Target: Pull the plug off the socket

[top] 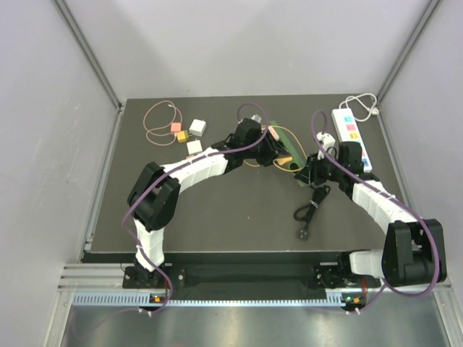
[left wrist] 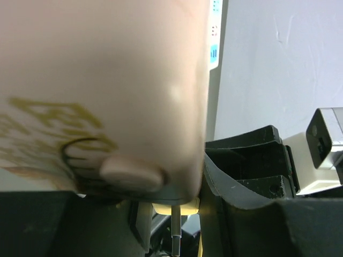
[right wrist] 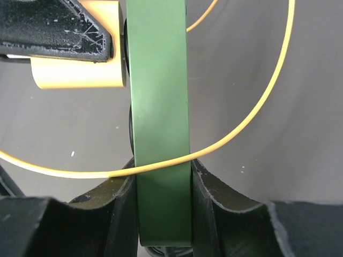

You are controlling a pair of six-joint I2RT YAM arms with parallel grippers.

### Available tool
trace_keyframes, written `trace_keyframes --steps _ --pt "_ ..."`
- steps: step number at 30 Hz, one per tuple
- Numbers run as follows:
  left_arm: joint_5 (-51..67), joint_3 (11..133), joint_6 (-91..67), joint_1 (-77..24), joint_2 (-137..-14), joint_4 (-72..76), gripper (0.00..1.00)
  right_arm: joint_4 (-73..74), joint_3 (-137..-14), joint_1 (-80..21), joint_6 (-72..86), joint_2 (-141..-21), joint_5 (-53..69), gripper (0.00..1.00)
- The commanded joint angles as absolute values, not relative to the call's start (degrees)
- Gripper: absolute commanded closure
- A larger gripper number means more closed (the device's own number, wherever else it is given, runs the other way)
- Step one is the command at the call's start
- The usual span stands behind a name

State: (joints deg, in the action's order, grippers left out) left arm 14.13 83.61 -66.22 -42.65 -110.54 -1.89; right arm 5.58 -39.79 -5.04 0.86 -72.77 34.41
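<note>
Your right gripper point(right wrist: 163, 184) clamps the green strip point(right wrist: 161, 107). Your left gripper point(top: 275, 144) pinches the yellow plug point(right wrist: 75, 67), which sits in the strip's side.

**Strip held between both arms at mid-counter**

A long green power strip point(top: 291, 150) runs diagonally over the middle of the dark rectangular counter point(top: 217, 217). The left end effector point(top: 273, 141) grips the pale yellow plug point(right wrist: 75, 72) on the strip's left side. The right end effector point(top: 309, 168) clamps its near end. A thin yellow cord point(right wrist: 257, 118) crosses over the strip. A coiled black cable point(top: 309, 210) lies in front. A white multi-socket power board point(top: 352, 137) lies back right. Small cube-shaped adapters point(top: 194, 137) and a thin pink cable loop point(top: 160, 116) lie back left.
</note>
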Motion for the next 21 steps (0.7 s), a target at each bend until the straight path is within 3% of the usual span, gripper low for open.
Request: trace_keyframes --steps 1,8,11,16,18,21 --pt "28.82 84.55 -65.3 -41.49 -107.58 2.02 1.0 0.7 -40.96 -1.58 2.2 -72.77 24.7 1.0" --pt "23.05 79.55 -71.0 -40.25 -104.07 4.39 1.0 0.44 -40.61 -1.06 2.81 -72.77 25.13 1.0" --pt "25.64 74.89 -75.3 -40.78 -103.71 14.91 1.0 0.44 -40.43 -0.44 3.77 -72.86 26.36 1.0" --pt "37.69 72.77 -90.15 -41.74 -111.96 49.1 1.0 0.35 -40.17 2.9 5.18 -74.18 28.65 1.0" --pt "40.33 75.92 -92.03 -42.8 -114.33 50.28 1.0 0.44 -40.17 3.43 5.19 -74.36 28.74 1.0" --pt "38.69 79.26 -84.14 -43.59 -113.21 39.23 1.0 0.35 -39.99 3.51 5.27 -74.01 28.92 1.0"
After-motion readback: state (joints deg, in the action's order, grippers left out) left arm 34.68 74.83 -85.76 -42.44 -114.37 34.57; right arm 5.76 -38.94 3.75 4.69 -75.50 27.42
